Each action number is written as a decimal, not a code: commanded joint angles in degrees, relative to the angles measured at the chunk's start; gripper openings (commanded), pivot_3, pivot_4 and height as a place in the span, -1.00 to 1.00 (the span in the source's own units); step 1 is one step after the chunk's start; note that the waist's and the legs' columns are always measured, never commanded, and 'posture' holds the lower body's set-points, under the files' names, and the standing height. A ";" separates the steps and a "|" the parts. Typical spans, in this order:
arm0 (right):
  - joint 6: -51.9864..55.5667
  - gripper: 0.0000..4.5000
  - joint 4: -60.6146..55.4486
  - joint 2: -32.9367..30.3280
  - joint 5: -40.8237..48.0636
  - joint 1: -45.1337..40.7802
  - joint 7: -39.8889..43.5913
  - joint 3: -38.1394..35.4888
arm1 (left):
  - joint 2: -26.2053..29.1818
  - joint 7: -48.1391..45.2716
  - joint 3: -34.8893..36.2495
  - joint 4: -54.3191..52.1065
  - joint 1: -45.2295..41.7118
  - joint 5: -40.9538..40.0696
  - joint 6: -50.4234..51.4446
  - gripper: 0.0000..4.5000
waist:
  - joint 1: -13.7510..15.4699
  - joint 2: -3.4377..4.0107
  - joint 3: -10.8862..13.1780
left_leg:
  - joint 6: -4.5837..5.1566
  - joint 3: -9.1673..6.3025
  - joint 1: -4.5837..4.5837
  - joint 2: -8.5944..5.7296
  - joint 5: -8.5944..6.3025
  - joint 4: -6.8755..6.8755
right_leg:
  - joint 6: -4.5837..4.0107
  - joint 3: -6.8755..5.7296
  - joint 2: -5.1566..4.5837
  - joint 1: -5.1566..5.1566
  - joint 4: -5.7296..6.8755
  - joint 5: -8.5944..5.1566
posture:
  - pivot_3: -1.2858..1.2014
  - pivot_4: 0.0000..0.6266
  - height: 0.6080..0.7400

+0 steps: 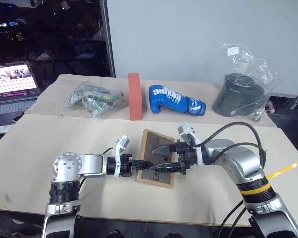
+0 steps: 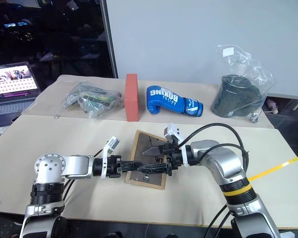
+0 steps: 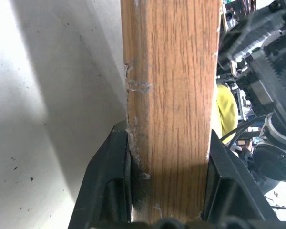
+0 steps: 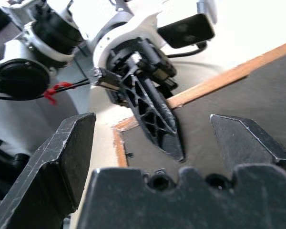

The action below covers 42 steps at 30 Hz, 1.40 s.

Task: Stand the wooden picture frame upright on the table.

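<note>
The picture frame [image 1: 156, 158] is held tilted above the near middle of the table [image 1: 35, 148], between the left gripper [image 1: 145, 166] and the right gripper [image 1: 161, 157]. Behind it, from left to right, a bag [image 1: 95, 98], an upright block [image 1: 134, 96], a boxing glove [image 1: 175, 99] and a bagged pot [image 1: 240, 92] are set in a row. A laptop [image 1: 12, 89] is placed beyond the table's left edge.

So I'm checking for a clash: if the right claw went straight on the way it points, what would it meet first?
Probably the left claw, clamped on the wooden picture frame's edge; depth is unclear.
</note>
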 commanded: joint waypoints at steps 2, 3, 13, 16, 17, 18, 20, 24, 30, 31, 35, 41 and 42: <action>-2.07 0.98 5.59 -2.20 -1.40 -3.45 -0.66 -3.69 | 0.60 -0.82 -0.04 -1.38 -0.24 -0.23 0.32 -0.48 | 0.04 0.00 0.00 | -0.01 0.00 0.00 0.00 0.01 0.03 | -0.01 0.00 0.00 0.00 0.01 0.01 | 0.03 -0.52 0.48; -2.19 0.98 6.46 -2.59 -1.51 -3.84 -0.57 -4.06 | 0.63 -0.91 -0.13 -1.58 -0.12 -0.18 0.32 -0.48 | 0.05 0.00 0.00 | -0.01 0.00 0.00 0.00 0.01 0.03 | -0.01 0.00 0.00 0.00 0.01 0.01 | 0.03 -0.52 0.48; -7.42 0.98 10.88 -0.71 -6.51 -3.54 0.01 -0.28 | -0.26 -0.13 0.71 -2.33 -0.94 -1.39 0.32 -0.48 | -0.10 0.00 0.00 | -0.01 -0.03 0.00 0.00 0.01 0.02 | -0.01 -0.02 0.00 0.01 0.03 0.01 | 0.03 -0.52 0.48; -8.17 0.98 8.07 0.25 -6.14 -2.19 0.68 0.54 | 0.29 -0.49 0.29 -1.91 -1.34 -1.09 0.32 -0.48 | -0.04 0.00 0.00 | -0.02 -0.05 0.00 0.00 0.02 0.05 | -0.01 -0.04 0.01 0.04 0.04 0.01 | 0.03 -0.52 0.48; -8.33 0.98 6.67 0.34 -5.55 -1.59 1.26 0.40 | 0.45 -0.71 0.22 -1.64 -1.51 -0.86 0.32 -0.48 | 0.01 0.00 0.00 | -0.02 -0.07 0.00 0.00 0.02 0.06 | -0.01 -0.06 0.00 0.05 0.04 0.01 | 0.03 -0.52 0.48; -8.53 0.98 5.31 0.30 -4.87 -1.07 1.80 -0.02 | 0.66 -0.98 0.06 -1.40 -1.65 -0.49 0.32 -0.48 | 0.02 0.00 0.00 | -0.02 -0.09 0.00 0.00 0.02 0.06 | -0.01 -0.08 0.00 0.07 0.04 0.01 | 0.03 -0.52 0.48; -8.66 0.98 3.79 0.21 -4.23 -0.49 2.25 -0.58 | 0.93 -1.30 -0.18 -1.24 -1.74 -0.14 0.32 -0.48 | 0.04 0.00 0.01 | -0.03 -0.10 -0.01 0.00 0.02 0.06 | -0.01 -0.10 0.00 0.07 0.04 0.01 | 0.03 -0.52 0.48; -8.61 0.98 0.41 -1.34 -2.71 0.45 3.03 -3.10 | 0.97 -2.39 0.16 -0.57 -2.09 -0.16 0.32 -0.48 | 0.03 0.01 0.01 | -0.03 -0.12 -0.01 0.00 0.03 0.07 | -0.01 -0.11 0.01 0.07 0.04 0.01 | 0.03 -0.52 0.48; -7.14 0.98 -6.07 -4.79 -0.47 2.98 3.66 -4.34 | 1.58 -4.22 0.80 0.44 -3.35 -0.92 0.32 -0.48 | 0.10 0.02 0.02 | -0.04 -0.15 -0.04 0.00 0.03 0.06 | -0.01 -0.15 0.00 0.06 0.03 0.00 | 0.03 -0.52 0.48; -6.84 0.98 -7.25 -5.53 -0.07 3.67 3.91 -4.50 | 1.71 -4.47 0.82 0.84 -3.63 -0.73 0.32 -0.48 | 0.14 0.02 0.02 | -0.04 -0.15 -0.04 0.00 0.03 0.07 | -0.01 -0.16 0.00 0.06 0.03 0.00 | 0.03 -0.52 0.48; -7.60 0.98 -8.54 -7.25 0.12 5.12 3.71 -4.77 | 2.02 -5.33 0.42 1.33 -4.05 0.09 0.32 -0.48 | 0.09 0.02 0.02 | -0.04 -0.17 -0.04 0.00 0.03 0.07 | -0.01 -0.17 0.00 0.07 0.02 0.00 | 0.03 -0.52 0.48; -12.55 0.98 -2.55 -12.25 -5.23 4.88 3.12 -6.15 | 1.63 -5.66 1.92 4.51 -6.69 -4.56 0.32 -0.48 | 0.18 0.01 0.03 | -0.03 -0.19 -0.06 0.00 0.03 0.17 | 0.01 -0.19 0.00 0.07 0.03 0.00 | 0.03 -0.52 0.48; -12.94 0.98 -2.56 -13.17 -5.25 5.08 3.49 -6.57 | 1.92 -5.65 2.07 4.97 -7.12 -5.59 0.32 -0.48 | 0.21 0.01 0.03 | -0.03 -0.19 -0.07 -0.01 0.03 0.19 | 0.01 -0.19 -0.01 0.07 0.03 -0.01 | 0.03 -0.52 0.48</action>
